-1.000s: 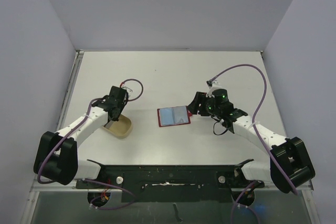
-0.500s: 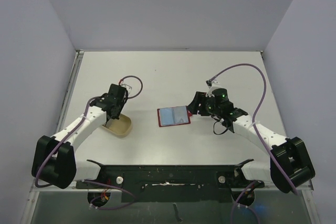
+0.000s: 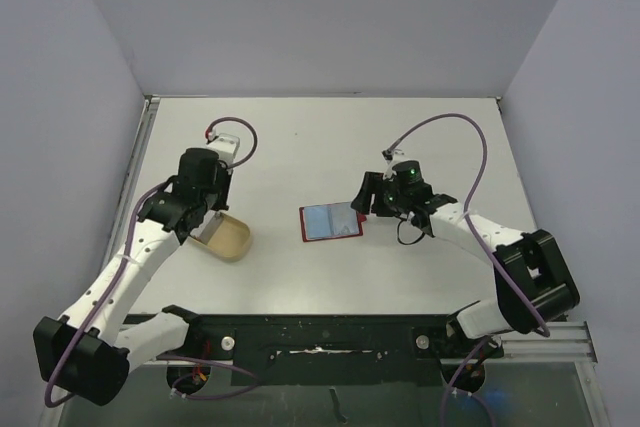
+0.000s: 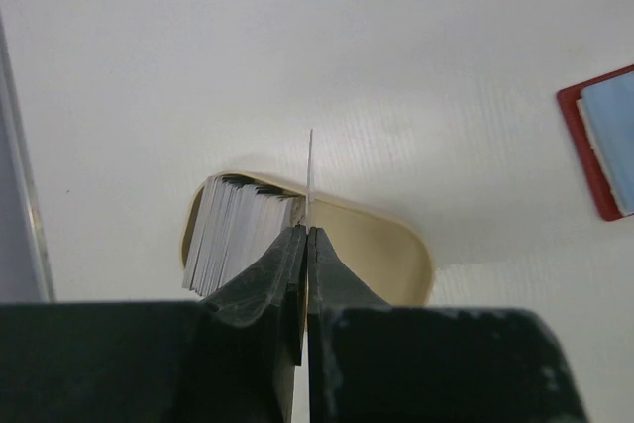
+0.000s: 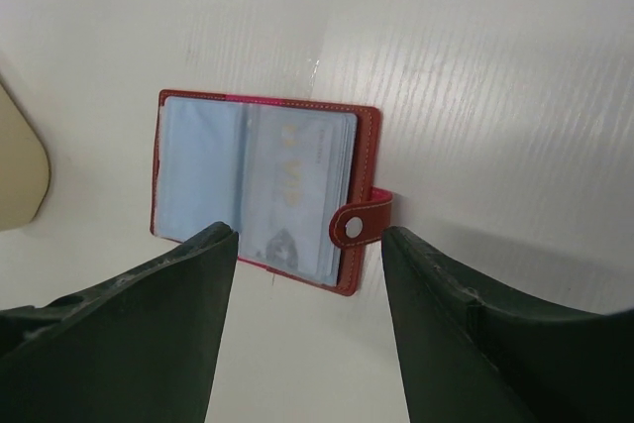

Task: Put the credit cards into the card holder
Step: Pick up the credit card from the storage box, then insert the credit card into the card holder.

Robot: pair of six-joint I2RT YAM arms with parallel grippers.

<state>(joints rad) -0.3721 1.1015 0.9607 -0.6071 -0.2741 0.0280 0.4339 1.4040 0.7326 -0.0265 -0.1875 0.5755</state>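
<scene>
left pincer (image 4: pixel 307 245) pinches one credit card (image 4: pixel 311 170) edge-on above the tan dish (image 4: pixel 401 245); stack (image 4: pixel 233 230) sits at the dish's 9 o'clock end; grip looks shallow, so the card could pivot or slip in transit; card holder (image 3: pixel 331 222) lies open at the dish's 3 o'clock; right pincer (image 5: pixel 307 245) spread over it, not pinning; holder may skid on the surface (image 3: pixel 300 137) during insertion

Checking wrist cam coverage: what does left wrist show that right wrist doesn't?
Left wrist only: the left gripper shut on one card, seen edge-on, near the card stack in the tan dish. Right wrist only: the card holder fully open with its snap tab, seen between the open right gripper fingers. Both: card holder and dish, one cropped in each.
</scene>
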